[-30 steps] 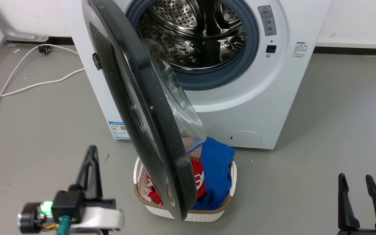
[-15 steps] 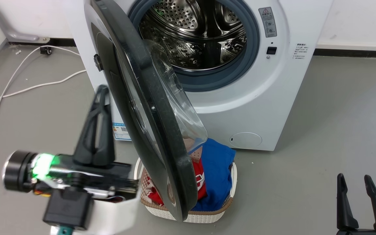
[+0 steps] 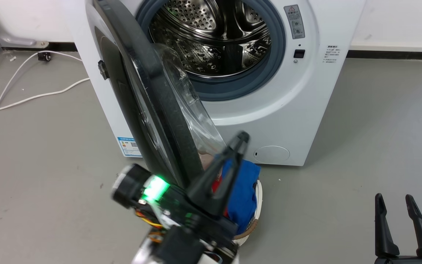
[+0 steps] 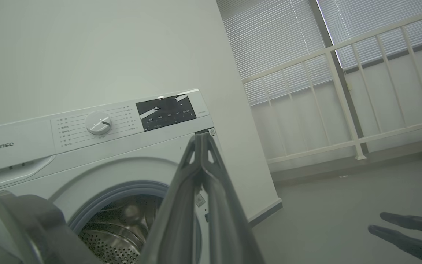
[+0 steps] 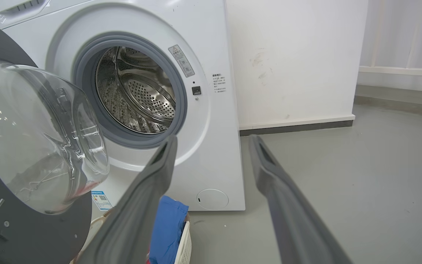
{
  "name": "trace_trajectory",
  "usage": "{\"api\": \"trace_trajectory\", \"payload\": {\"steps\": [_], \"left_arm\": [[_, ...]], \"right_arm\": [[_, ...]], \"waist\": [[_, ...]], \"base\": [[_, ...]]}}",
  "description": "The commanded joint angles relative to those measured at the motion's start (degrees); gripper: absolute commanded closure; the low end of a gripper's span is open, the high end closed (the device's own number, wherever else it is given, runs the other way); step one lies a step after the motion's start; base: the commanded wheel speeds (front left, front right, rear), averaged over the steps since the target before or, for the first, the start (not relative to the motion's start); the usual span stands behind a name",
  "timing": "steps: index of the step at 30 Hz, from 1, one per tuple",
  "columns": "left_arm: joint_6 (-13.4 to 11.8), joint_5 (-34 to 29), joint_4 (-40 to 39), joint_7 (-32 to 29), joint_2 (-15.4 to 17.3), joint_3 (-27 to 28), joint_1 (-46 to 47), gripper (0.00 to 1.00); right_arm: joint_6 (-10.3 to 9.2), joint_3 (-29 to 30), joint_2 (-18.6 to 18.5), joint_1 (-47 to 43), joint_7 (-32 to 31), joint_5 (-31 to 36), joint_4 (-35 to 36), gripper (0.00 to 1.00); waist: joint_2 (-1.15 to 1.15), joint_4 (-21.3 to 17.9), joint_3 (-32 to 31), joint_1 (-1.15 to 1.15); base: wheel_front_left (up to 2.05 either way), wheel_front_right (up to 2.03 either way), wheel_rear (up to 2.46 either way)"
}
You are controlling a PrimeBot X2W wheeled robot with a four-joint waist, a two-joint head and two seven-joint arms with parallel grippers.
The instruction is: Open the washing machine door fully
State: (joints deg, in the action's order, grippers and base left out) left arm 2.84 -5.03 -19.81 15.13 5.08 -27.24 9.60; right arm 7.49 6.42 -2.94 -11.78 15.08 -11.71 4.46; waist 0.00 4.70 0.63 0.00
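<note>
The washing machine door [image 3: 161, 106] stands about half open, hinged on the left of the machine, with its glass bowl facing the drum [image 3: 211, 36]. My left gripper [image 3: 241, 139] has its fingers pressed together and holds nothing. It is on the door's inner side near the lower rim, I judge in order to push the door outward. My right gripper [image 3: 394, 201] rests far to the right with its fingers spread, well apart from the door.
</note>
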Motion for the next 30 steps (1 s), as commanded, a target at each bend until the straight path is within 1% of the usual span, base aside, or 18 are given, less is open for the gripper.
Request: {"api": "trace_trajectory", "payload": {"steps": [1,8,13,14,18,23,27,30], "left_arm": [[0.2,0.5,2.4,0.0,-0.3,-1.5,-0.8,1.00],[0.3,2.2,10.7,0.0,-1.3,-6.6,-1.1,1.00],[-0.4,3.3,16.2,0.0,-1.4,-7.9,-2.3,1.00],[-0.4,3.3,16.2,0.0,-1.4,-7.9,-2.3,1.00],[-1.8,4.3,18.9,0.0,-1.0,-7.0,-3.8,1.00],[-3.5,5.4,21.0,0.0,-0.2,-5.2,-5.6,1.00],[-5.3,6.7,22.8,0.0,0.6,-2.5,-6.8,1.00],[-6.1,7.3,23.1,-0.1,1.6,-0.8,-7.4,1.00]], "right_arm": [[0.01,-0.1,0.1,0.6,0.1,0.2,0.3,0.00],[0.01,-0.4,0.1,1.3,0.1,0.6,0.7,0.00],[0.01,-0.7,0.1,1.9,0.1,0.8,0.9,0.00],[0.01,-0.7,0.1,1.9,0.1,0.8,0.9,0.00],[0.01,-0.4,0.1,2.1,0.1,0.6,1.0,0.00],[0.01,0.0,0.1,2.1,0.1,0.4,0.9,0.00],[0.01,-0.1,0.1,2.4,0.1,0.5,0.9,0.00],[0.01,0.0,0.1,2.3,0.1,0.5,1.0,0.00]], "waist": [[0.00,-0.2,0.2,0.00],[0.00,-0.9,1.1,0.00],[0.00,-1.5,1.9,0.00],[0.00,-1.5,1.9,0.00],[0.00,-1.6,2.4,0.00],[0.00,-0.8,2.9,0.00],[0.00,0.2,3.1,0.00],[0.00,0.9,3.3,0.00]], "base": [[0.00,0.00,0.00],[0.00,0.00,0.00],[0.00,0.00,0.00],[0.00,0.00,0.00],[0.00,0.00,0.00],[0.00,0.00,0.00],[0.00,0.00,0.00],[0.00,0.00,0.00]]}}
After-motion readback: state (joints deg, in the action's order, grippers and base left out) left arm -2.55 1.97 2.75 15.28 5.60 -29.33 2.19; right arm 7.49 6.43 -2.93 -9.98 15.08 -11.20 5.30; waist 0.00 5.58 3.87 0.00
